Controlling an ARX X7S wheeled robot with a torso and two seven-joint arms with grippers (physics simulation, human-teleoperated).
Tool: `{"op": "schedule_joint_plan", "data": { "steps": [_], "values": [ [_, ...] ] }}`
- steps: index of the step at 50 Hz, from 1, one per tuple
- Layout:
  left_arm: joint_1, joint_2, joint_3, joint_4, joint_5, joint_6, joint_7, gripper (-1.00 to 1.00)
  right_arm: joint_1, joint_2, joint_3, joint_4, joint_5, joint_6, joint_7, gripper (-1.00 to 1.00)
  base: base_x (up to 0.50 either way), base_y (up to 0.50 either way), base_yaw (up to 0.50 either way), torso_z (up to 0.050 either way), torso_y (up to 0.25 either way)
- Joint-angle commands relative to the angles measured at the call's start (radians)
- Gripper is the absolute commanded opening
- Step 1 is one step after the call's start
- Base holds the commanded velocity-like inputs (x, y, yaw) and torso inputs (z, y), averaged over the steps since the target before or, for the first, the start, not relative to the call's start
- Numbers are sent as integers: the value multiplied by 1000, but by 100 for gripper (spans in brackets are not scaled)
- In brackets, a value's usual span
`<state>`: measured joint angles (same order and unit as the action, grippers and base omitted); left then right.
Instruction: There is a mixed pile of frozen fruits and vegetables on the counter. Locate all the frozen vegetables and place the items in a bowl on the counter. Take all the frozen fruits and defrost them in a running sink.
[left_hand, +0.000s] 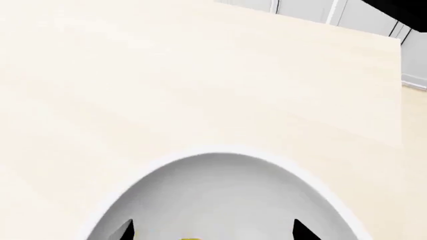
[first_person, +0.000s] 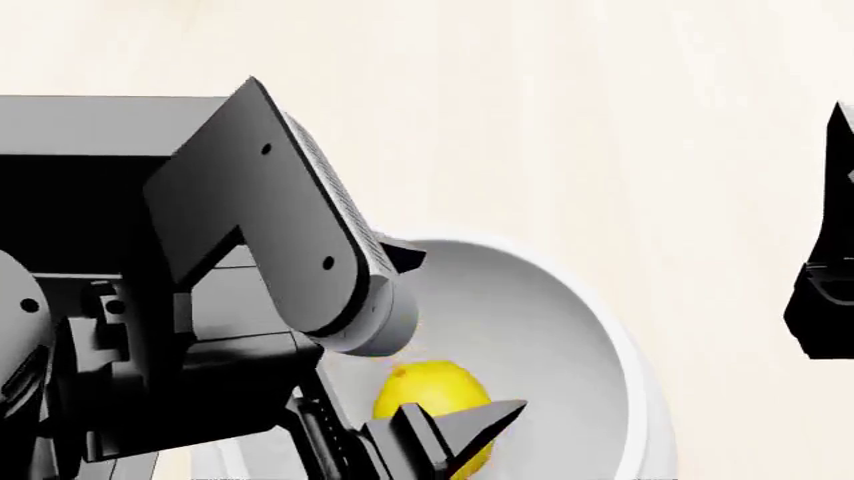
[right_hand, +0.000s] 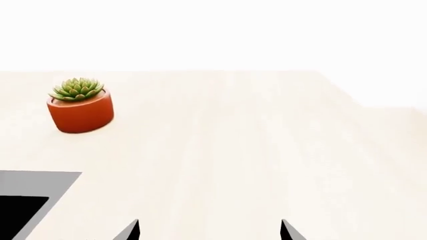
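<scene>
Counter (right_hand: 233, 140): pale wood-look; potted succulent (right_hand: 80, 106), sink (right_hand: 27, 200) corner.

- The bowl (first_person: 607, 340) is sitting upright on the counter (first_person: 561, 110), matte white and round-bellied, with a thick rim.
- The yellow lemon (first_person: 424, 390) is lying inside the bowl, low in its hollow, partly hidden from the head view.
- The counter is stretching pale beige and wood-grained all around the bowl.
- The sink (right_hand: 27, 200) is showing only a grey-rimmed black corner, set into the counter.
</scene>
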<state>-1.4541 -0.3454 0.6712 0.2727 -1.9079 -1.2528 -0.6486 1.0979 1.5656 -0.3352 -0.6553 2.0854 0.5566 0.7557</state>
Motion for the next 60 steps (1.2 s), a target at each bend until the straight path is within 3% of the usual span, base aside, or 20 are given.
{"op": "schedule_joint_plan", "data": {
  "steps": [1,6,22,26,33,34,35,38,40,46,60],
  "values": [
    [-74,-17,-28,-5,-64,24,-47,100,-18,2,-9,-2,-21,-12,-8,100,0,0,0,0,0],
    [-123,-59,-66,-15,-104,41,-60,100,-12,-2,3,4,-30,-5,-5,100,0,0,0,0,0],
    [-42,-304,-204,-5,3,51,0,100,22,5,65,47,-136,-33,-37,100,0,0,0,0,0],
    [30,-397,-246,10,71,57,35,100,31,5,83,67,-140,-13,-46,100,0,0,0,0,0],
    [86,-452,-260,42,275,93,55,100,-4,5,61,80,-202,-72,-63,100,0,0,0,0,0],
    [95,-458,-270,29,285,107,47,100,-154,-145,211,100,-203,78,-7,100,0,0,0,0,0],
    [96,-459,-270,20,313,116,51,100,-304,-170,361,83,-285,128,-105,100,0,0,0,0,0],
    [81,-479,-296,-9,273,121,33,100,-742,-191,811,68,-207,210,-62,100,0,0,0,0,0],
    [82,-505,-315,-2,265,128,5,100,-752,-234,1069,66,-223,261,-68,100,0,0,0,0,0],
    [163,-595,-355,39,248,146,-6,100,-749,-241,1100,89,-229,284,-67,100,0,0,0,0,0],
    [257,-687,-430,99,187,204,-79,100,-723,-232,1174,138,-239,330,-70,100,0,0,0,0,0]
  ]
}}
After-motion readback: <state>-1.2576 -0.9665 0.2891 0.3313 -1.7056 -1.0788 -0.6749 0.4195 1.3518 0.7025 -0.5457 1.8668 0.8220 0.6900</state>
